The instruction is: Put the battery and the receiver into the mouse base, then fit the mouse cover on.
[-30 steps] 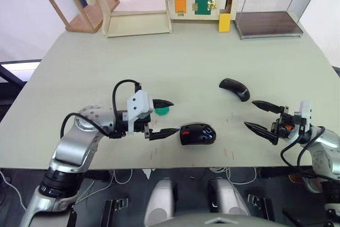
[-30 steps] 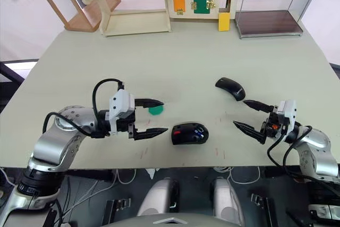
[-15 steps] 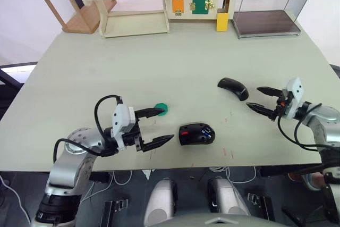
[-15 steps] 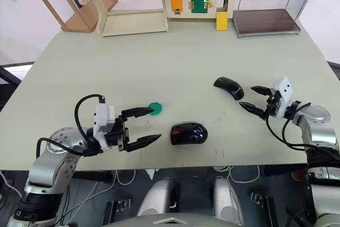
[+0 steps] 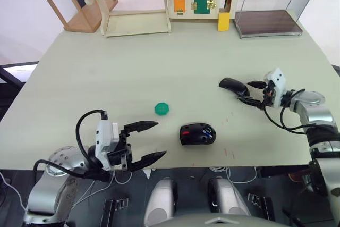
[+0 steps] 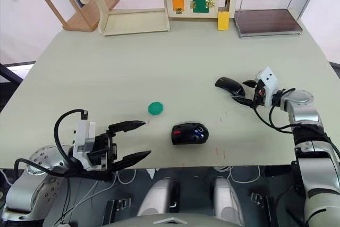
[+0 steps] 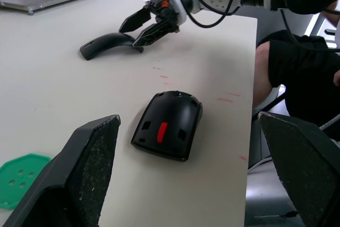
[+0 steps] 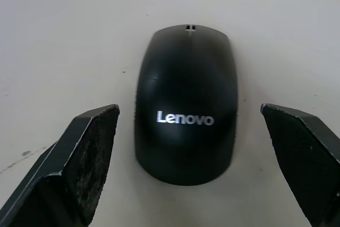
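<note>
The mouse base (image 5: pixel 197 133) lies near the table's front edge, a black oval with red and a blue spot inside, which may be the battery. I cannot make out the receiver. The glossy mouse cover (image 5: pixel 231 84) lies further back to the right; in the right wrist view the cover (image 8: pixel 185 115) shows a Lenovo logo. My right gripper (image 5: pixel 243 91) is open, its fingers (image 8: pixel 79 168) on either side of the cover's near end without touching it. My left gripper (image 5: pixel 160 139) is open and empty, left of the base at the front edge.
A green octagonal disc (image 5: pixel 162 109) lies left of the base. At the back stand a wooden shelf (image 5: pixel 133 3), a latch board (image 5: pixel 202 1) and a wire rack (image 5: pixel 268 9). A person in dark clothes (image 7: pixel 303 73) is beyond the table's edge.
My left gripper has pulled back from the mouse base toward the front edge, uncovering the green disc. My right gripper has moved down and inward to the mouse cover.
</note>
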